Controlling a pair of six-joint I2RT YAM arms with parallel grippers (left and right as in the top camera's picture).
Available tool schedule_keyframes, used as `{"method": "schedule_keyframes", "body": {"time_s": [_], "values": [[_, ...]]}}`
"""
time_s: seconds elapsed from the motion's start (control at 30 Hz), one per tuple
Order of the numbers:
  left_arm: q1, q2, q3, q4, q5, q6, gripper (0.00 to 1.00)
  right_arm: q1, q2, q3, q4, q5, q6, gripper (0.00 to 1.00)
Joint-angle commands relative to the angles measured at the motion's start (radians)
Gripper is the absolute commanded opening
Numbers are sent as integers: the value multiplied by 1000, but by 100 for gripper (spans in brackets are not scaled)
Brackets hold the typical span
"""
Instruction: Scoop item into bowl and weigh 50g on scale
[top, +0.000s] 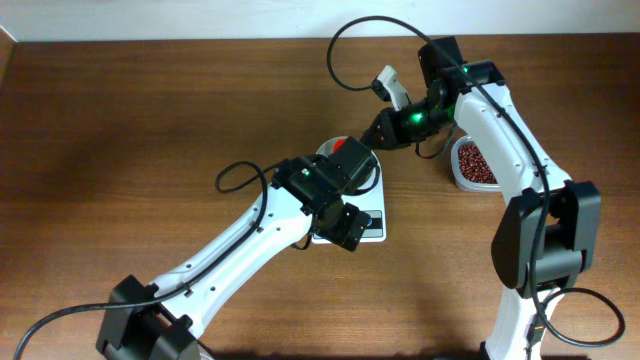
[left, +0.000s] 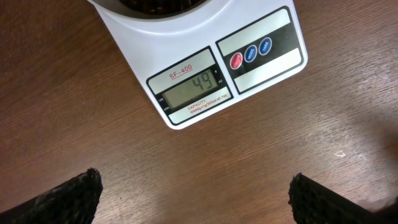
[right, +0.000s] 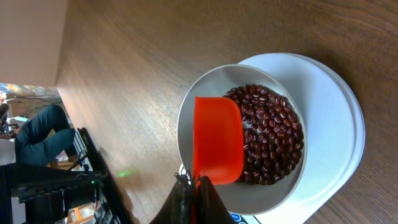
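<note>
Right wrist shows the right gripper (right: 194, 190) clamped tight on the orange scoop (right: 217, 140), which sits over the beans (right: 273, 134) in the white bowl (right: 185, 118) on the scale (right: 345, 106). Meanwhile the left gripper (left: 199, 199) hangs wide open near the display (left: 198, 87), reading 49.

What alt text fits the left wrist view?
A white digital scale on a wooden table reads 49, with an edge of the white bowl at the top. The open left pincer hangs in front, apart from it.

The left wrist view cuts off most of the bowl (right: 208, 93).
</note>
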Motion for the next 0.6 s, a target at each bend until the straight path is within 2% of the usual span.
{"method": "schedule_keyframes", "body": {"time_s": [0.0, 0.13, 0.23, 0.3, 0.43, 0.57], "values": [[3, 3, 11, -2, -7, 9, 99, 3, -17, 64, -6, -31, -7, 4], [3, 3, 11, -2, -7, 9, 99, 4, -60, 124, -42, 3, -35, 4], [3, 3, 11, -2, -8, 8, 99, 4, -66, 124, -92, 15, -105, 4], [3, 3, 11, -2, -8, 8, 99, 8, -66, 124, -148, 16, -211, 4], [3, 3, 11, -2, -7, 9, 99, 45, -66, 124, -170, 256, -251, 4], [3, 3, 11, -2, -8, 8, 99, 114, -66, 124, -177, 295, -313, 4]]}}
